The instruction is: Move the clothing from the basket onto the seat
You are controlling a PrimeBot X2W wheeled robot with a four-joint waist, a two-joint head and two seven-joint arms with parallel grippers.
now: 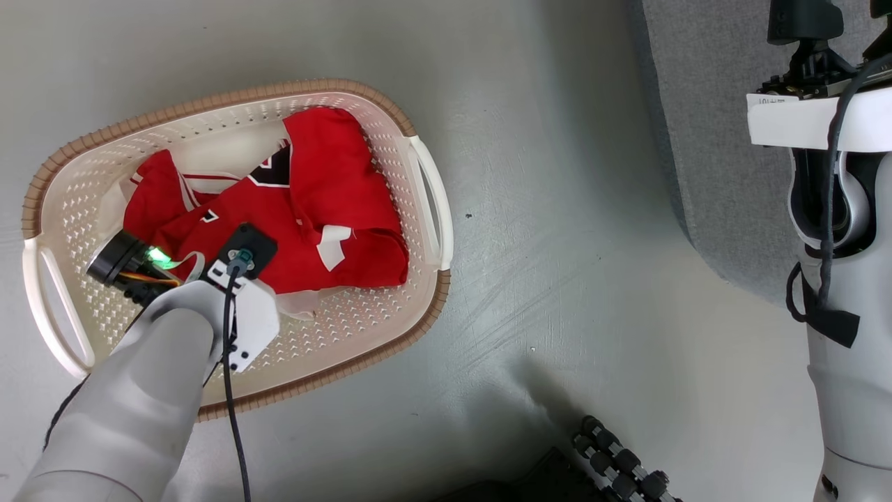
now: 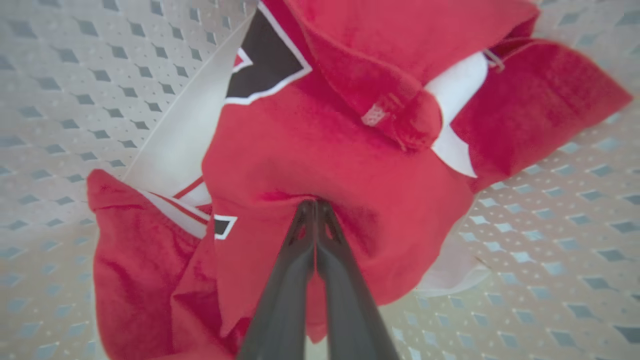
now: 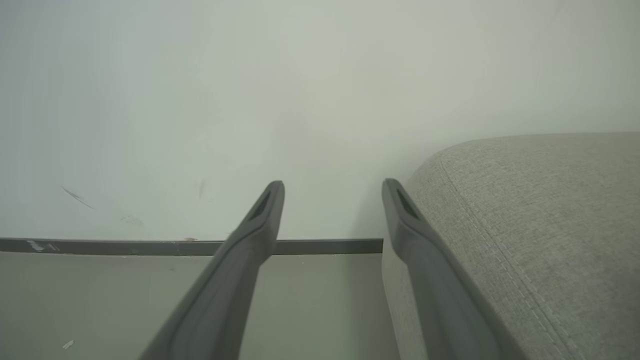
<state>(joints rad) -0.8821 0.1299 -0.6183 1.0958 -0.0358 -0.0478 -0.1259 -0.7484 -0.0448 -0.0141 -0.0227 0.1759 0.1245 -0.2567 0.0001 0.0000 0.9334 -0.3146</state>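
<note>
The clothing (image 1: 327,209), bright red with white bands and a dark emblem, lies bunched in the oval cream basket (image 1: 230,94) on the floor. My left arm reaches down into the basket, and its wrist (image 1: 240,268) covers the fingers from above. In the left wrist view my left gripper (image 2: 315,202) is shut, pinching a puckered fold of the clothing (image 2: 325,150) over the basket's perforated floor (image 2: 75,100). My right gripper (image 3: 332,187) is open and holds nothing, just left of the grey seat (image 3: 525,225). The seat (image 1: 704,139) also shows at the head view's upper right.
Bare grey floor (image 1: 557,244) separates the basket from the seat. My right arm (image 1: 836,209) hangs along the right edge, partly over the seat. A black ribbed part (image 1: 620,460) sits at the bottom. A pale wall with a dark skirting strip (image 3: 125,246) faces the right gripper.
</note>
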